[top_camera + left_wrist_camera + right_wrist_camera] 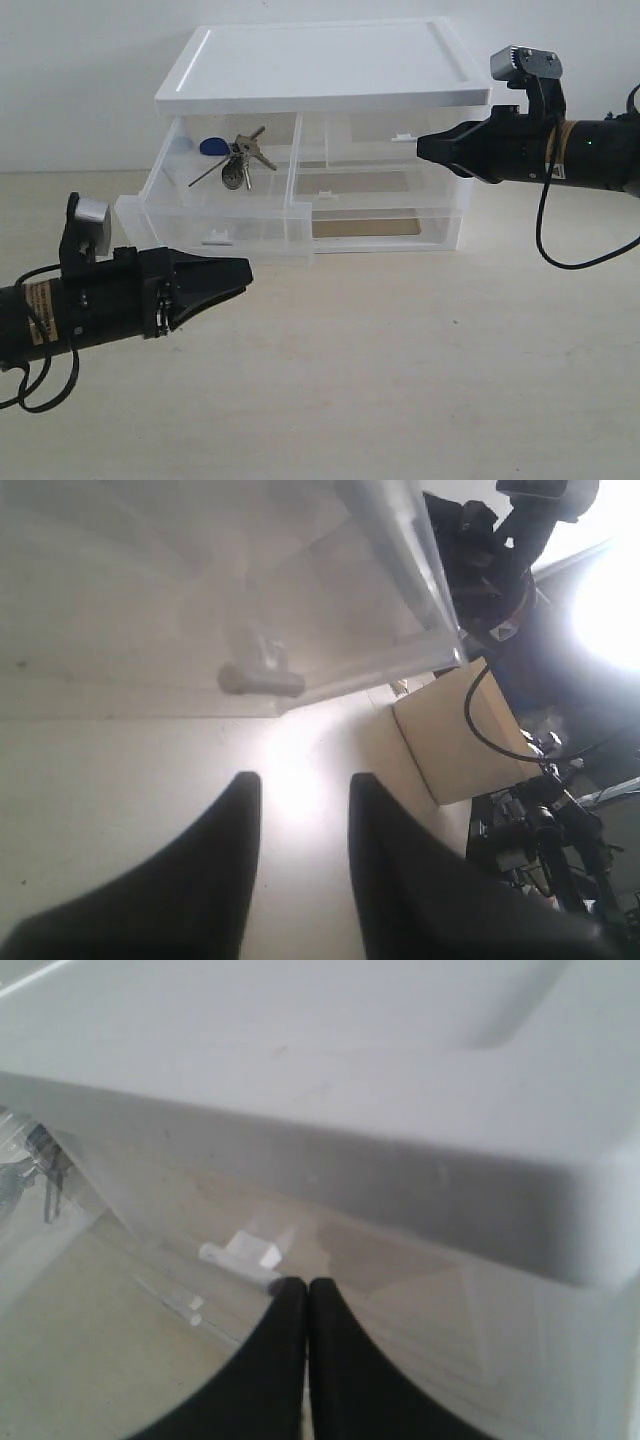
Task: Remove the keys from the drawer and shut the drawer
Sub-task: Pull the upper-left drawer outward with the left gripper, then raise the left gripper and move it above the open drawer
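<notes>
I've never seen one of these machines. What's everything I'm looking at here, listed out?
Drawer unit: one, white top, translucent body, centre back.
Left drawer: one, translucent, pulled out at the unit's left.
Right drawer: one, translucent, shut, beside it.
Keys: one bunch, silver with blue fob, inside the left drawer.
Table: one, pale beige, under everything.
Left fingers: two, black, apart and empty, in front of the left drawer.
Right fingers: two, black, pressed together, empty, near the right drawer.
</notes>
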{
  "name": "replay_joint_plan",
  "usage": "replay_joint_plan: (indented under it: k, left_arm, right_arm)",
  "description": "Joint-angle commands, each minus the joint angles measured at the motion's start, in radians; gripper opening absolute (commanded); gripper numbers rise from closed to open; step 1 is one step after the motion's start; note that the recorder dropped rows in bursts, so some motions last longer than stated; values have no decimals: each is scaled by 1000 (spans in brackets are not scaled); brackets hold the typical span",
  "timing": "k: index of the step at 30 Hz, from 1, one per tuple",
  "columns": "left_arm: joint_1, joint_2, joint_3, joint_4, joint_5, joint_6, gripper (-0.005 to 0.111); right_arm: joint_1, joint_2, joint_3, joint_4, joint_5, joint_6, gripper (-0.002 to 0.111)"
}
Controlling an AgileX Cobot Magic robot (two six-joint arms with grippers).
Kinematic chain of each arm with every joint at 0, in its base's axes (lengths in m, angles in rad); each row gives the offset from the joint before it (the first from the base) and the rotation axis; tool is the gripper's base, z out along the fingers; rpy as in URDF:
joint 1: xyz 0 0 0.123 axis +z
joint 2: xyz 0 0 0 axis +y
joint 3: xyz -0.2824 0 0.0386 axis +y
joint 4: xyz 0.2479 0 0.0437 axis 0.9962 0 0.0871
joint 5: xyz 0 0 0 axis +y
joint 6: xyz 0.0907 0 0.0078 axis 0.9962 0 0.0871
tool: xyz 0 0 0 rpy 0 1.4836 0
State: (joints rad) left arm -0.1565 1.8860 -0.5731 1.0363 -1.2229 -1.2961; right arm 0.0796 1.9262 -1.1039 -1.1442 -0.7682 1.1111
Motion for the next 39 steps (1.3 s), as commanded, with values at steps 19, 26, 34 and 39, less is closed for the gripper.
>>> replay_joint_plan:
  k: [19,26,34,39]
  left_arm:
    - [-73,-678,89,-181,590,1301,60]
    - [-133,-478,11,-239,618,1494,60]
    - [-133,-396,-90,-262,744,1507,60]
    - [-135,-365,-97,-178,760,1414,58]
  right_arm:
    - [-9,2,-15,62,60,-4,0]
    - [-9,2,-15,62,65,-4,0]
    - [-9,2,-15,62,71,-4,0]
    - [-9,2,-15,62,88,-6,0]
